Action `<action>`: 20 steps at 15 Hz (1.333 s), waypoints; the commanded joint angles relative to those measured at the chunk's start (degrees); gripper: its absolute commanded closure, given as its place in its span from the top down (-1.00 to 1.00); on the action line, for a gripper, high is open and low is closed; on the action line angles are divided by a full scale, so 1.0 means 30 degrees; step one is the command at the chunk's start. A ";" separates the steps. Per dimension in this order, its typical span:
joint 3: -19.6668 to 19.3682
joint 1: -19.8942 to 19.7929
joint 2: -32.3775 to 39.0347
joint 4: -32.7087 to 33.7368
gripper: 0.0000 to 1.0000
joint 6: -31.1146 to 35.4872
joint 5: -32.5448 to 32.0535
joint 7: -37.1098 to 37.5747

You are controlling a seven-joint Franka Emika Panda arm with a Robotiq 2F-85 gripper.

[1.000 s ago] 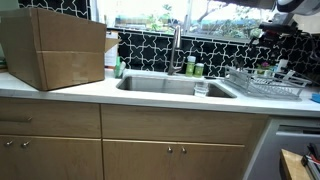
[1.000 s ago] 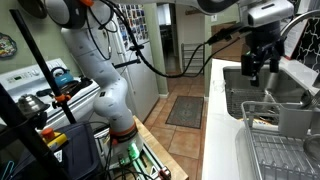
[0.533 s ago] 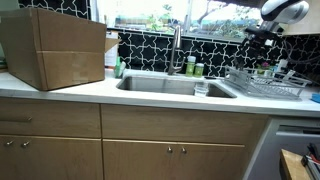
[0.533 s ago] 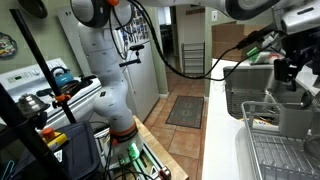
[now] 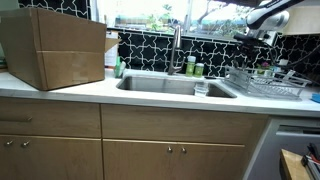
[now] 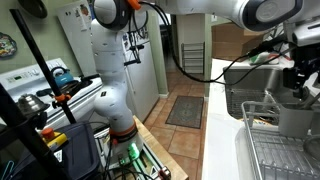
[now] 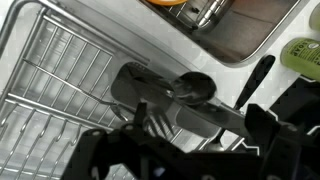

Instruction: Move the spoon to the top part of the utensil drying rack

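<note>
Wrist view: silvery thin-wire rack (image 7: 52, 72)

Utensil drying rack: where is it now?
In an exterior view the utensil drying rack sits on the countertop at the picture's right, directly beside the steel sink and in front of the black tiled backsplash.

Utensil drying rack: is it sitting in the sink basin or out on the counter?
Out on the counter: in an exterior view the utensil drying rack stands beside the sink, outside its basin.
</note>
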 commanded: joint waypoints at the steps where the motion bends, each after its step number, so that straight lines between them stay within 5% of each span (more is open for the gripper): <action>1: -0.0292 0.0289 0.0636 0.0584 1.00 -0.0141 0.0554 -0.0057; 6: -0.0347 0.0360 0.0831 0.0722 0.82 -0.0309 0.0389 -0.0022; 10: -0.0373 0.0374 0.0958 0.0749 0.05 -0.0405 0.0307 0.0022; 13: -0.0384 0.0401 0.0994 0.0748 -0.31 -0.0425 0.0281 0.0032; 16: -0.0392 0.0431 0.1001 0.0742 -0.53 -0.0419 0.0246 0.0053; 20: -0.0401 0.0442 0.1006 0.0748 -0.58 -0.0429 0.0224 0.0078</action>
